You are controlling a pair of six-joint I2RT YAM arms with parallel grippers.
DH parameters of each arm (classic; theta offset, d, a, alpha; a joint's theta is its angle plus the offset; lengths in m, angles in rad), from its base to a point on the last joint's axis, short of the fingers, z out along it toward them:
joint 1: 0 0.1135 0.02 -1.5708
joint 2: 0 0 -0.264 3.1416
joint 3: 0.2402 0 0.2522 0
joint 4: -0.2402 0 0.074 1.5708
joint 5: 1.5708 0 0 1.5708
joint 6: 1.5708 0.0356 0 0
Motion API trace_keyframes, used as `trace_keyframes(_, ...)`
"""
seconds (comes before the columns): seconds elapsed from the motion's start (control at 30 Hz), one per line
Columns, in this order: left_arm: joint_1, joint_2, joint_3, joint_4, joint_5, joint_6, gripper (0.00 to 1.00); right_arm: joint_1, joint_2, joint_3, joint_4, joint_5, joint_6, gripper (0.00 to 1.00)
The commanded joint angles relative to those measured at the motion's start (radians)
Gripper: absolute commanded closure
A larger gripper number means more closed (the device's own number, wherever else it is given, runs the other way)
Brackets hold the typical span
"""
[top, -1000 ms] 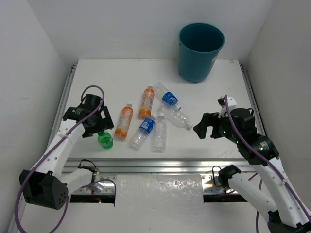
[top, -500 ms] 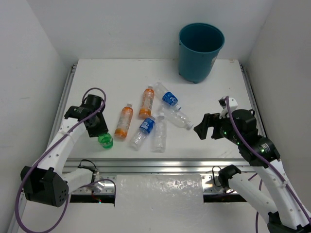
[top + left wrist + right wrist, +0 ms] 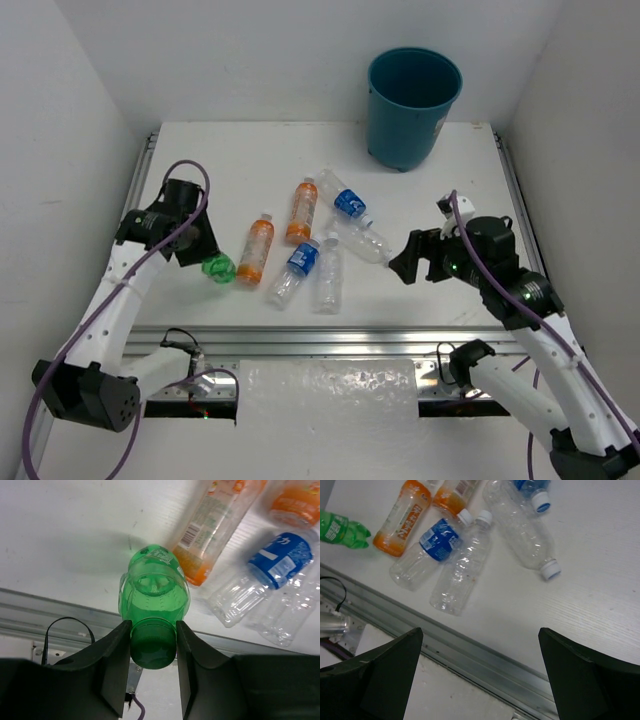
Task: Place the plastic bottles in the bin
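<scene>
Pinching the green bottle [image 3: 154, 592] by its cap, the left gripper [image 3: 153, 647] has both fingers [image 3: 116, 665] pressed against the cap's sides. The bottle's body sticks straight out ahead of them. Hard to say from the wrist view whether it's fully off the table [image 3: 230, 165] or just skimming it, though it does throw a shadow further out. Just past the bottle's base, ahead and a bit right of those fingers, lies an orange bottle [image 3: 215, 525]. Further right is a blue-label bottle [image 3: 272, 572].

The right gripper [image 3: 405, 262] is spread wide with nothing in it. A plain clear bottle [image 3: 520, 527] lies just ahead of its tips, white cap pointing back toward it, not touching. Beyond that, the other plain clear bottle [image 3: 462, 565] lies right beside the blue-label one, caps pointing away from the gripper. The second orange bottle [image 3: 301, 210] and the second blue-label bottle [image 3: 347, 200] lie further out again. The bin [image 3: 412, 95] stands upright, well apart from both grippers, far ahead of the right one.
</scene>
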Motion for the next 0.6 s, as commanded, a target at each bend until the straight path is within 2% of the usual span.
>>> trace_keyframes(0.0, -0.015, -0.061, 0.045, 0.01, 0.046, 0.03, 1.0, 0.004, 0.035, -0.028, 0.136, -0.171, -0.04, 0.01)
trace_keyframes(0.07, -0.032, -0.073, 0.056, 0.015, 0.097, 0.03, 1.0, 0.004, 0.048, -0.058, 0.272, -0.33, -0.057, 0.01)
trace_keyframes(0.1, -0.045, -0.079, 0.062, 0.015, 0.123, 0.032, 1.0, 0.007, 0.066, -0.086, 0.38, -0.366, -0.045, 0.01)
trace_keyframes(0.17, -0.065, -0.087, 0.093, 0.015, 0.149, 0.032, 1.0, 0.024, 0.093, -0.117, 0.482, -0.429, -0.037, 0.01)
trace_keyframes(0.2, -0.09, -0.095, 0.103, 0.012, 0.157, 0.028, 1.0, 0.059, 0.133, -0.12, 0.572, -0.431, -0.05, 0.01)
trace_keyframes(0.27, -0.107, -0.106, 0.131, 0.012, 0.18, 0.027, 1.0, 0.136, 0.19, -0.089, 0.631, -0.42, -0.085, 0.01)
trace_keyframes(0.37, -0.139, -0.113, 0.134, 0.03, 0.239, 0.025, 1.0, 0.245, 0.333, 0.001, 0.694, -0.379, -0.223, 0.01)
trace_keyframes(0.4, -0.154, -0.118, 0.131, 0.059, 0.27, 0.025, 1.0, 0.309, 0.372, 0.026, 0.705, -0.362, -0.294, 0.01)
trace_keyframes(0.43, -0.16, -0.119, 0.13, 0.076, 0.345, 0.025, 1.0, 0.331, 0.449, 0.068, 0.714, -0.361, -0.324, 0.01)
trace_keyframes(0.57, -0.168, -0.124, 0.137, 0.179, 0.499, -0.001, 1.0, 0.389, 0.571, 0.107, 0.824, -0.335, -0.387, 0.01)
